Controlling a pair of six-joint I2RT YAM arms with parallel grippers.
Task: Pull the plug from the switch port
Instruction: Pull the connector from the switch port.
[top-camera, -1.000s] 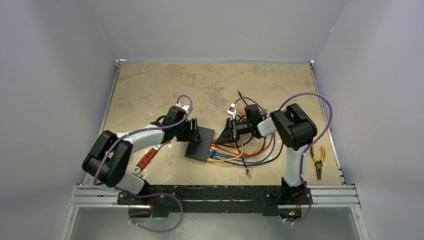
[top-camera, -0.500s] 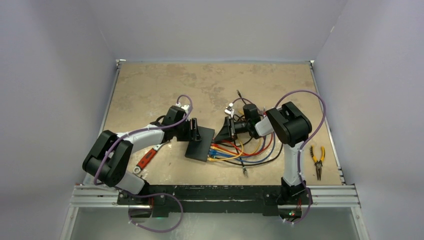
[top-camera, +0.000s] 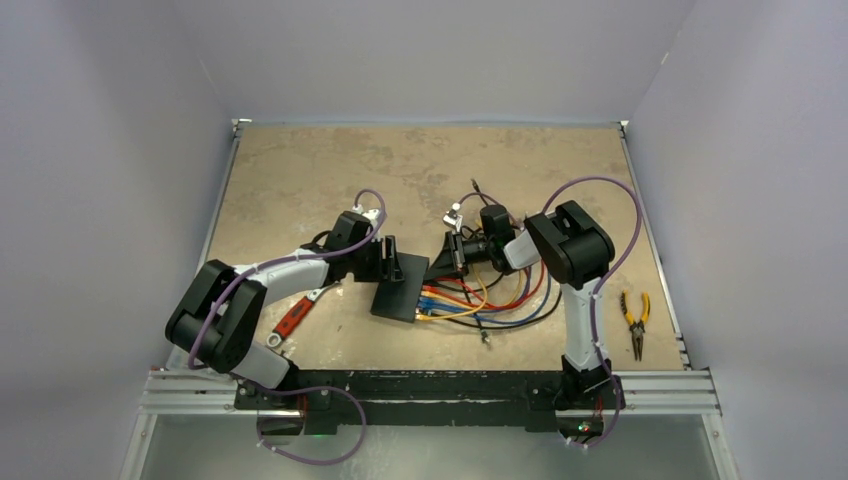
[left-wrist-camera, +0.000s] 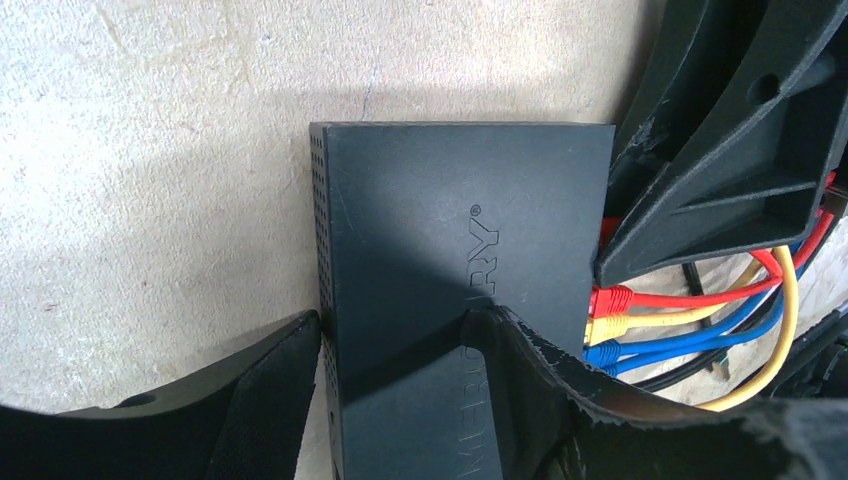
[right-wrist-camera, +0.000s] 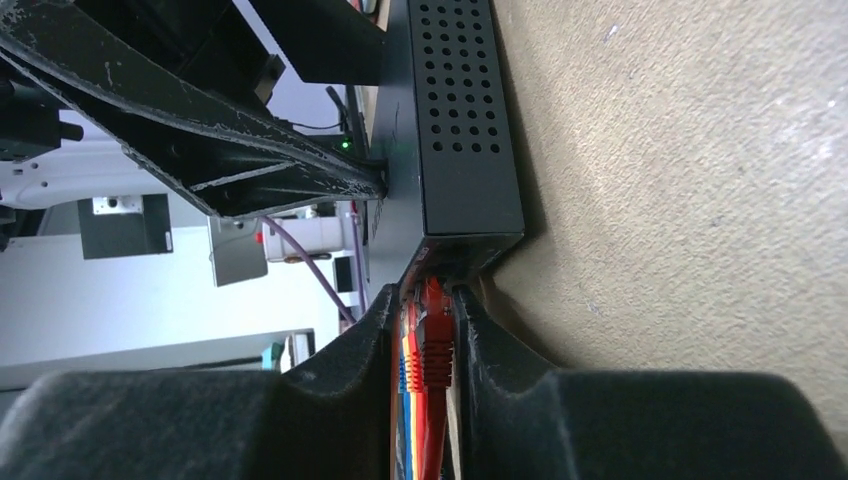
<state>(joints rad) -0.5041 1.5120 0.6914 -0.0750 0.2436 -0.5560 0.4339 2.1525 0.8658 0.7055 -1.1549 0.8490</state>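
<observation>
Left gripper (left-wrist-camera: 398, 322) straddles a corner of the flat matte black rectangular switch (top-camera: 400, 285), one finger at its vented side, one on top; whether it clamps is unclear. The switch lies centre frame overhead. Right gripper (right-wrist-camera: 425, 295) pinches the red ribbed plug (right-wrist-camera: 435, 352) at the switch's port edge

Black joints, white links and purple cables (top-camera: 372, 195) behind scuffed black fingers (left-wrist-camera: 560, 400) are being shown on both arms (top-camera: 290, 268).
</observation>
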